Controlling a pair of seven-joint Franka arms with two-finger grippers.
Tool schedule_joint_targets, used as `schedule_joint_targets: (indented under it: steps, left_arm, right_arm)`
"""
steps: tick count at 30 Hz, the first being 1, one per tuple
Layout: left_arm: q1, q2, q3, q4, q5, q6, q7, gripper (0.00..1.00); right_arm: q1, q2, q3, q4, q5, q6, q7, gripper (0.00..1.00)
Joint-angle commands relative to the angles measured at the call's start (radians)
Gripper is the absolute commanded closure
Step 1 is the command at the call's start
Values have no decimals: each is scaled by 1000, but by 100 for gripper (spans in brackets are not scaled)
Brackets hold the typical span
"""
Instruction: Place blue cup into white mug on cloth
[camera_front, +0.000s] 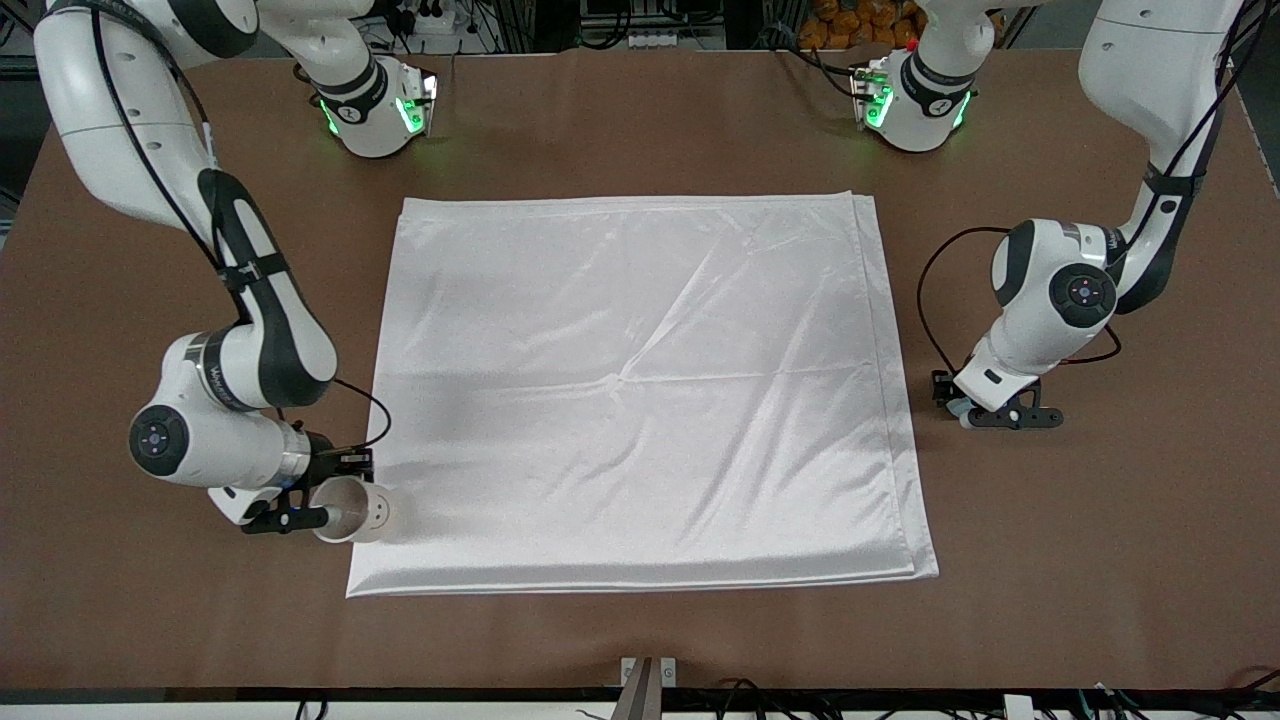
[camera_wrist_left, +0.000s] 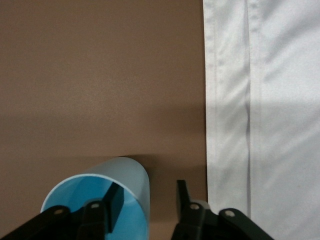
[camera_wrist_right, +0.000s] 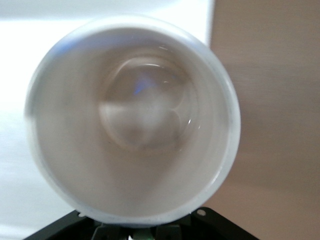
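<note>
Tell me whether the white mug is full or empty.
Empty: the right wrist view looks straight into the white mug, showing only its bare beige bottom.

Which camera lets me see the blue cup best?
The left wrist view: the blue cup shows its bright inside, one finger dipping in. In the front view only a sliver peeks from under the left tool. The right wrist view misses it.

The cloth (camera_front: 640, 390) is a shiny, satin-like white fabric, smooth but for soft creases and a stitched hem, lying on a matt brown table (camera_front: 1100, 560). The white mug (camera_front: 358, 512) looks like glazed ceramic, its beige inside glossy with small reflections. The blue cup (camera_wrist_left: 107, 197) has a smooth, faintly satiny, plastic-like wall.
</note>
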Motion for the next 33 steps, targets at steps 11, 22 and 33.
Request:
schedule_joint_targets:
  steps: [11, 22, 33]
  left_arm:
    - [9, -2, -6, -5, 29, 18, 5, 100]
    - [8, -48, -6, 3, 29, 9, 34, 100]
    - [8, -131, -14, 8, 29, 9, 73, 100]
  right_arm:
    - [279, -20, 37, 21, -22, -10, 422, 100]
    - [444, -16, 32, 44, -64, -13, 677, 100]
    - [526, 12, 29, 35, -130, 3, 825, 100]
